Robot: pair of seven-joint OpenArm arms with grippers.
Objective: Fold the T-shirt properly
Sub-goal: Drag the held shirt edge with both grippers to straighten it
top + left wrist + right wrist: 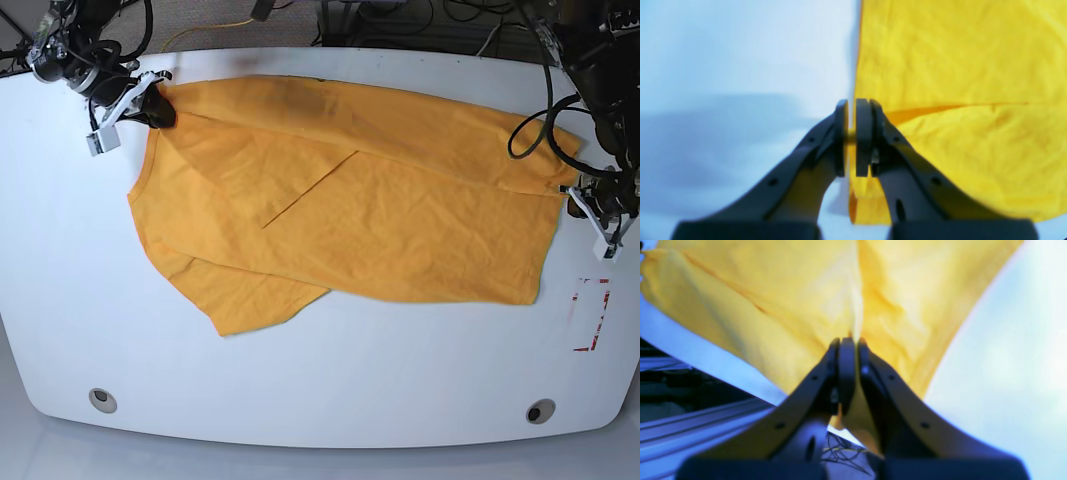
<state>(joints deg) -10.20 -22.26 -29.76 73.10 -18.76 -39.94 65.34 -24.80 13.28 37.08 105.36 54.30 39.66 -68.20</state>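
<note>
Pinches orange-yellow cotton T-shirt in nearly closed black left gripper and closed black right gripper. Lies towards robot-side edge of white tabletop. Looks early, partly doubled over; needs tidying, further folds.

The T-shirt was soft cloth, matt all over, its orange-yellow face mostly smooth but broken by fine wrinkles and creases. The bench had a pale, smooth top with a faint satin look, and the round inserts near its edge looked grey and slightly shiny. Both the left jaws and the right jaws appeared dark and smooth, like plastic or coated metal, with a dull sheen; blur hid any finer texture.
</note>
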